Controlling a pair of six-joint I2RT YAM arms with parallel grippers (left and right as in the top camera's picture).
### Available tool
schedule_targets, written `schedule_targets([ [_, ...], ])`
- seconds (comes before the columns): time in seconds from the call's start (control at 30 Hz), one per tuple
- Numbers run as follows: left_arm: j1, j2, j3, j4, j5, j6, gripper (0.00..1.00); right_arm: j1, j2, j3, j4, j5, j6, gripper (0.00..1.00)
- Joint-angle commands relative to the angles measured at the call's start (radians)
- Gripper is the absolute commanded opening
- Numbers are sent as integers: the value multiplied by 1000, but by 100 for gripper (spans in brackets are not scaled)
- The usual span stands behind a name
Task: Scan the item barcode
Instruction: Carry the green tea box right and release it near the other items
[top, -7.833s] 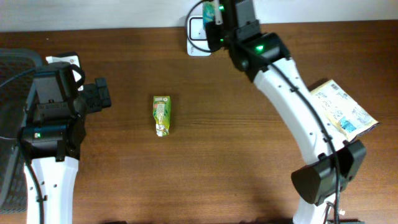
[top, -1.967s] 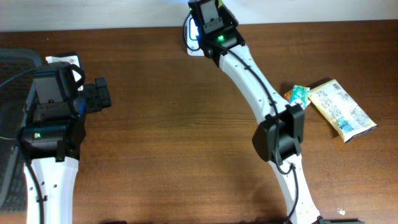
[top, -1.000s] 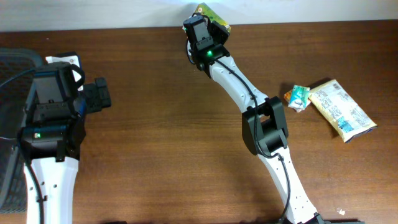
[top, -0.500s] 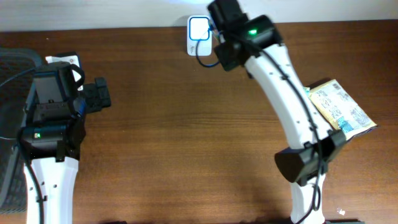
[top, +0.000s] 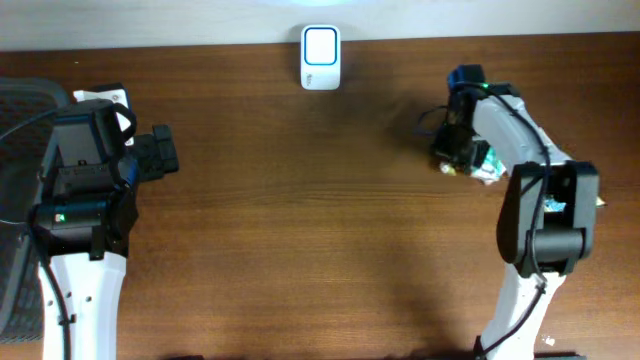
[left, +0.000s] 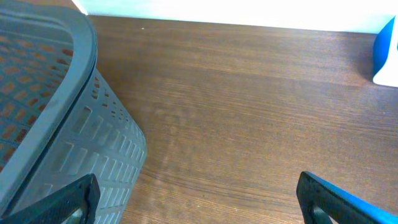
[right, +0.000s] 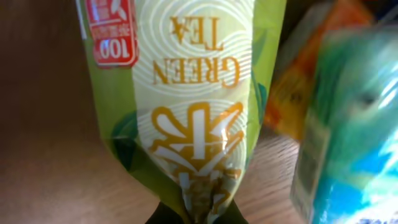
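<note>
A green tea packet (right: 193, 93) fills the right wrist view, its sealed end pinched between the dark fingers of my right gripper (right: 196, 214), which is shut on it. In the overhead view that gripper (top: 452, 150) sits low at the right side of the table and hides most of the packet. The white barcode scanner (top: 320, 45) with a blue window stands at the back edge, well to its left. My left gripper (top: 160, 155) rests at the far left, open, with only bare wood between its fingertips (left: 74, 199).
A teal and orange packet (top: 486, 160) lies right beside the held packet and looms close in the right wrist view as the teal packet (right: 348, 124). A grey mesh basket (left: 56, 112) stands by the left arm. A blue and white object (left: 385, 56) sits at the frame's right edge.
The right arm swung from the scanner at the back edge over to the right with the green tea packet, and now sits low beside the teal packet. The left arm has not moved.
</note>
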Motion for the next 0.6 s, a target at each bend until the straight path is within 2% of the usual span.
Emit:
schedule_targets([
  [0.0,3,-7,11,1,-7,8,99,-97,4,-26,8,1,1,25],
  [0.03,3,-7,11,1,-7,8,99,-116,3,-23,0,-74,-132,66],
  [0.1,3,-7,11,1,-7,8,99,-132,-12,0,-10,-190,-266,85],
  [0.13,3,-7,11,1,-7,8,99,-132,-26,21,-22,-196,-286,89],
  [0.23,3,-7,11,1,-7,8,99,-131,-148,105,-100,-270,-406,91],
  [0.33,3,-7,11,1,-7,8,99,-66,-481,121,-220,-319,-525,91],
  [0.4,3,-7,11,1,-7,8,99,12,-647,121,-285,-318,-537,99],
  [0.5,3,-7,11,1,-7,8,99,124,-853,121,-369,-319,-537,99],
  [0.57,3,-7,11,1,-7,8,99,138,-918,121,-412,-319,-537,99],
])
